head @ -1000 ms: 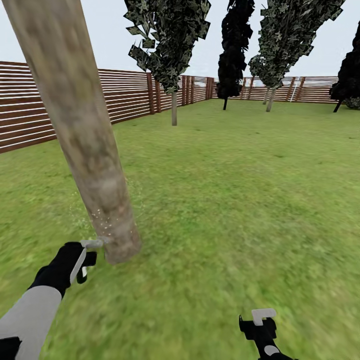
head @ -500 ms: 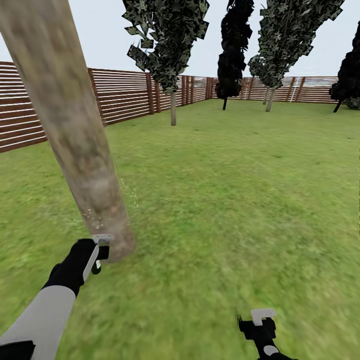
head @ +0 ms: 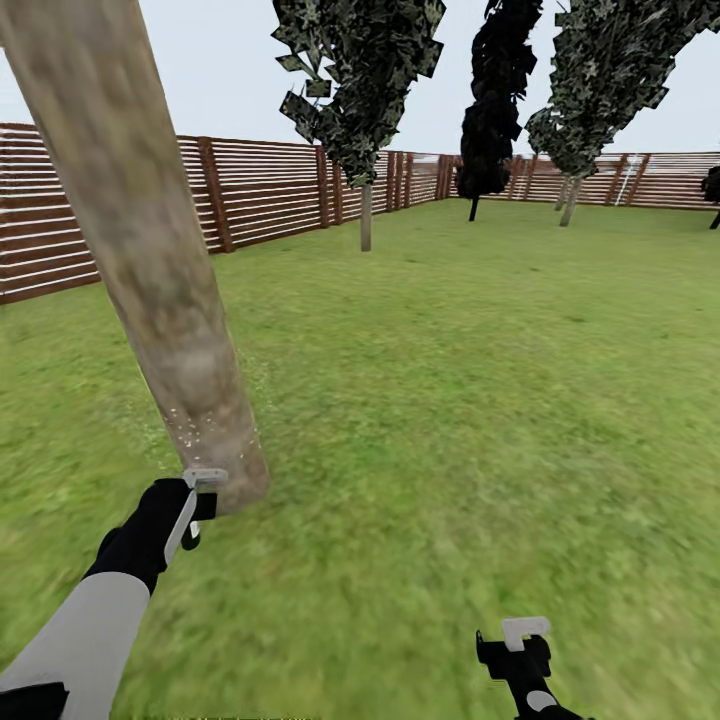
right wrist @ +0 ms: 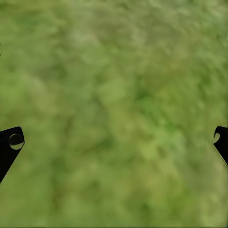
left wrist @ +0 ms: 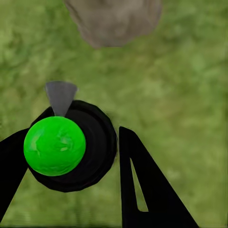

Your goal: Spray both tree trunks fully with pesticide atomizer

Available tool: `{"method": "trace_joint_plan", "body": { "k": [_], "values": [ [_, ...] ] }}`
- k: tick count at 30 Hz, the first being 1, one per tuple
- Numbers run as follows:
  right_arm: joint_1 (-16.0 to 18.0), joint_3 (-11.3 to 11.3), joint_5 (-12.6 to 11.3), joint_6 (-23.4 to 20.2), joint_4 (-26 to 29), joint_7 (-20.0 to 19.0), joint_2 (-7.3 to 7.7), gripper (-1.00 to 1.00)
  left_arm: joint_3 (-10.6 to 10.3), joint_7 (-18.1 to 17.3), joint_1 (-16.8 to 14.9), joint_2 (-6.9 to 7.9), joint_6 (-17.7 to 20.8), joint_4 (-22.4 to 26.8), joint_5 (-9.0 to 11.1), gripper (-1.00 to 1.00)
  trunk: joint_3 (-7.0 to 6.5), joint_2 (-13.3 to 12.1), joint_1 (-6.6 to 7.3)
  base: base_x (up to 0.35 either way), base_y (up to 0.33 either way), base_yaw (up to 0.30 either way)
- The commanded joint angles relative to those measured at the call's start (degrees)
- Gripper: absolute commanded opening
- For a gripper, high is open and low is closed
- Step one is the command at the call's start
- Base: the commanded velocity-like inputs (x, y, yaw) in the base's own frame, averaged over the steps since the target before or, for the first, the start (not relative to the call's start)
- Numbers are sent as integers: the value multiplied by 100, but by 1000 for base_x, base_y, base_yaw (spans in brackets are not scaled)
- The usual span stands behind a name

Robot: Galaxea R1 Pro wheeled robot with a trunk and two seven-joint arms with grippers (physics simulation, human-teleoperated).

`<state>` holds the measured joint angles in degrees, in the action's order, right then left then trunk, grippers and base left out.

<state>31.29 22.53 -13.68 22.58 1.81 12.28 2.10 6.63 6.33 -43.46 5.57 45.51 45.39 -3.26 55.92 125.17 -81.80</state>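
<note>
Green-capped pesticide atomizer (left wrist: 61, 145) is clamped between the left gripper (head: 192, 508) fingers, nozzle just beside the near tree trunk (head: 170, 300) base. Right gripper (head: 522, 655), fingers spread, is held over open lawn (head: 480, 400); fence (head: 260, 190) well apart.

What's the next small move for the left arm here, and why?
Probably raise the left gripper a little and keep the atomizer aimed at the trunk. White flecks speckle just the trunk's base by the nozzle; higher up, the bark looks bare, so it seems unsprayed.
</note>
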Motion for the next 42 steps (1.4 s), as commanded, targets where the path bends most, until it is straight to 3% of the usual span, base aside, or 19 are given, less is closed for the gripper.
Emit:
{"method": "trace_joint_plan", "body": {
  "k": [1,20,30,35,39,42],
  "values": [
    [0,50,-47,9,4,14,1,100,5,-9,1,-1,28,0,-37,-100,5,2,1,61,-276,276],
    [0,49,-47,5,4,25,1,100,-5,0,4,-3,2,-4,-34,-100,5,2,1,178,-235,25],
    [0,50,-50,4,4,26,1,100,24,8,44,54,27,-4,-61,-100,5,2,1,60,-268,255],
    [0,50,-47,3,4,23,1,100,42,620,126,77,42,-2,-12,-100,5,2,1,0,-276,276],
    [0,50,-51,6,4,20,1,100,8,638,127,5,45,-53,26,-100,5,2,1,112,-260,158],
    [0,50,-52,4,4,16,1,100,49,631,140,79,50,-190,37,-100,5,2,1,232,-194,8]
  ]
}}
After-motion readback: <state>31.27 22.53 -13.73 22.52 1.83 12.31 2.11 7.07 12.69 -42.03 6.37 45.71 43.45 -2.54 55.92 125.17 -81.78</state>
